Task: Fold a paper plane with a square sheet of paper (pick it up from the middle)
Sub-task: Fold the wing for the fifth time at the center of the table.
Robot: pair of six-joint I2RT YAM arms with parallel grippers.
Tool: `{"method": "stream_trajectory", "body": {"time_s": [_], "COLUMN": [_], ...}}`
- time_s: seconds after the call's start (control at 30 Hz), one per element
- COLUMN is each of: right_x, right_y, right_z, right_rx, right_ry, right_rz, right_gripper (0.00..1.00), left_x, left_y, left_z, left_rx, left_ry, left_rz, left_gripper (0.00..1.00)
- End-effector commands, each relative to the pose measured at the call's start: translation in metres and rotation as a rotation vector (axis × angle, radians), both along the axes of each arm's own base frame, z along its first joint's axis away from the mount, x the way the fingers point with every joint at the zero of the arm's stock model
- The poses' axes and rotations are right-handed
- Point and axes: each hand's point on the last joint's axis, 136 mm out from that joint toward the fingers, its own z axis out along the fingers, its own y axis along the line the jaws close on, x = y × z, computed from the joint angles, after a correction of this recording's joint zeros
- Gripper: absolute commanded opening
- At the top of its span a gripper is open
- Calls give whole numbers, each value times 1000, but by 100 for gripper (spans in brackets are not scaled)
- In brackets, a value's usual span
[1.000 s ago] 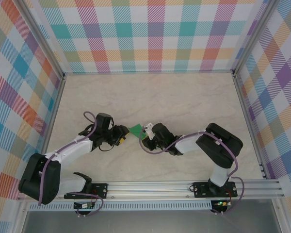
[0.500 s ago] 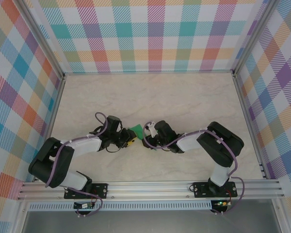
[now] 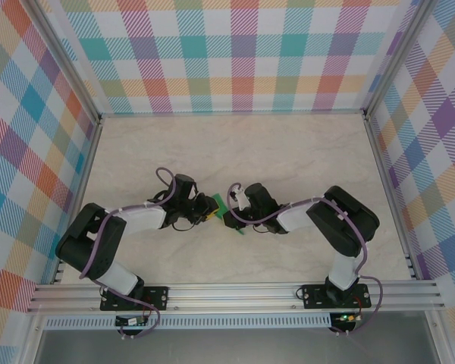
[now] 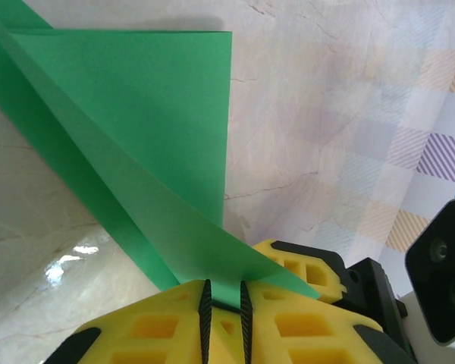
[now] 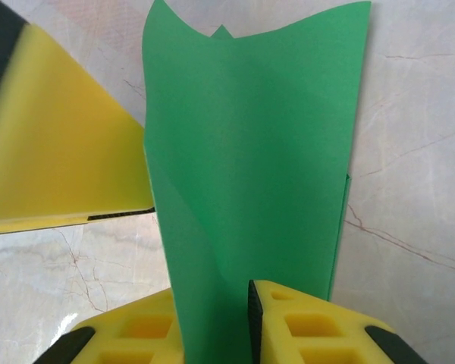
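The square sheet of paper [image 3: 212, 202] is bright green, partly folded, and held off the table between my two grippers at mid-table. My left gripper [image 3: 206, 212] comes at it from the left, my right gripper [image 3: 229, 215] from the right, and their tips almost touch. In the left wrist view, a folded corner of the paper [image 4: 159, 136] runs down between my left gripper's [image 4: 224, 299] narrowed jaws. Seen from the right wrist, the paper [image 5: 250, 152] stands upright as a bowed, layered strip, with my right gripper [image 5: 212, 297] part open around its lower end.
The right gripper's yellow finger [image 4: 303, 269] sits just behind the paper in the left wrist view. The left gripper's yellow finger [image 5: 61, 136] lies close beside the sheet in the right wrist view. Checked walls [image 3: 235, 53] ring the marble table [image 3: 288, 152].
My left arm has swung right to the paper and narrowed its jaws onto a corner. The right gripper has turned in place, still around the sheet.
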Motion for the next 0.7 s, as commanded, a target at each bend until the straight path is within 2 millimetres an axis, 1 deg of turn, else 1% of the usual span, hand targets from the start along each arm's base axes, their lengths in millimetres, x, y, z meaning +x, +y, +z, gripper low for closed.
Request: {"method": "stream_trajectory", "body": {"time_s": [0.0,0.1,0.27,0.4,0.5,0.67], "right_x": [-4,-2,1,1,2,3], "right_y": [-1,-1,0,4,5,0], "right_z": [-13,-10,1,9,10,12], "right_rx": [-22,-25,-36,-21,-15,11], "right_ry": [64,53,19,14,24,56], "right_rz": [5,8,25,48,48,31], "right_gripper": [23,25,30,32,33,35], "left_x": [7,8,9,9,9,7], "left_y": [-9,-8,-7,-7,-6,-6], "left_z": [5,1,1,0,-2,-5], "left_rx": [-1,8,16,25,30,35], "left_ry": [-35,-28,-27,-24,-21,-12], "left_rz": [-22,-17,-15,-16,-17,-21], "left_gripper": [18,16,16,15,15,15]}}
